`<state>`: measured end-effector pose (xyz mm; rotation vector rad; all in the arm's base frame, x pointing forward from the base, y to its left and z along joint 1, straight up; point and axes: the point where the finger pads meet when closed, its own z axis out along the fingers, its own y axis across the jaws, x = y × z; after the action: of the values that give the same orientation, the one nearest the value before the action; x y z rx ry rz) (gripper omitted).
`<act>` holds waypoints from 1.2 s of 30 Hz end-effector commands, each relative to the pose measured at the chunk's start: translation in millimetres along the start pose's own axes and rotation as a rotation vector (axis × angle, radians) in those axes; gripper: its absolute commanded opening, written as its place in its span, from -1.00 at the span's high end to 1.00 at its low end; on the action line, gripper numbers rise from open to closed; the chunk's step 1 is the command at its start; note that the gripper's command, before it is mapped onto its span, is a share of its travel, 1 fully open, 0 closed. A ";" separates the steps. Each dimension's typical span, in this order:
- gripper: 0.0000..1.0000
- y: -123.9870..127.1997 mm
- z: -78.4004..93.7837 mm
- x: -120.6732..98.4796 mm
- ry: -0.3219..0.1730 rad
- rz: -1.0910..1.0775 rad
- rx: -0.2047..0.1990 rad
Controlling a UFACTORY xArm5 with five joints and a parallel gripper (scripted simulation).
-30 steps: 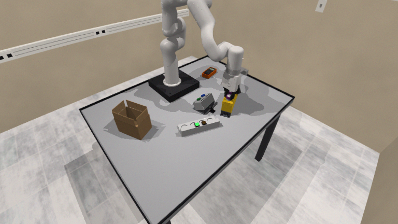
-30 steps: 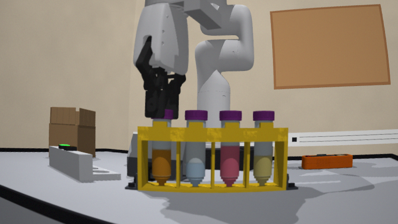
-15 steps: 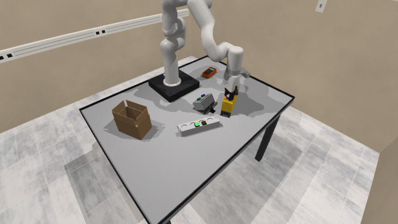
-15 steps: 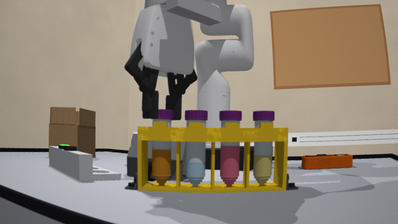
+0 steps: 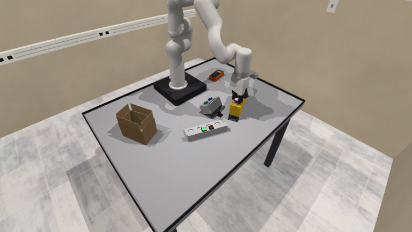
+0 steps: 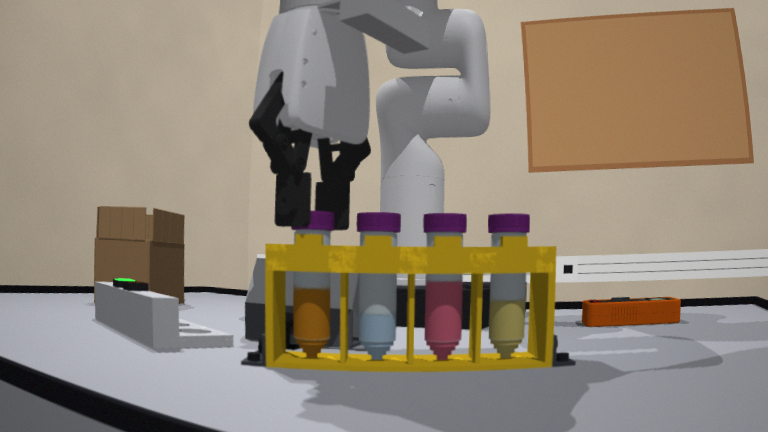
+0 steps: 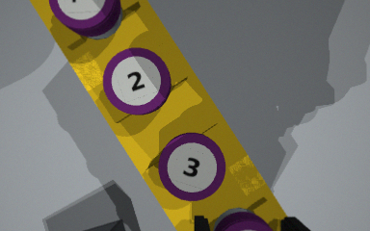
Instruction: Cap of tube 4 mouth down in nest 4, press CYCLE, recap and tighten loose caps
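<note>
The purple cap (image 6: 320, 218) of tube 4 (image 6: 310, 302) sits on its tube at the end of the yellow rack (image 6: 407, 260). The pincer (image 6: 313, 219) hangs over it with a finger on each side, slack and partly spread, gripping nothing. The tray's (image 6: 135, 308) green lamp (image 6: 123, 280) is lit and its nests look bare, so uncapping and aspirating seem done, with recapping still under way. What is left after that, I judge, is checking the other caps (image 7: 192, 166) and pressing the green key on the grey box (image 5: 211, 104) across the counter (image 6: 651, 382).
</note>
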<state>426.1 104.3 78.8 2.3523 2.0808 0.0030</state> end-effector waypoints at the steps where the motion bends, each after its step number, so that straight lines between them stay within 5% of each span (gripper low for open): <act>1: 0.08 1.2 -1.5 0.4 0.004 -0.279 -0.003; 22: 0.08 1.2 -1.4 0.4 0.003 -1.247 -0.005; 30: 0.08 1.2 -1.4 0.4 0.003 -1.251 -0.005; 31: 1.00 1.2 -1.4 0.4 0.003 -1.251 -0.005; 36: 1.00 1.2 -1.4 0.4 0.003 -1.251 -0.005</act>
<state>426.2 104.3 79.1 0.6898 3.0630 0.0014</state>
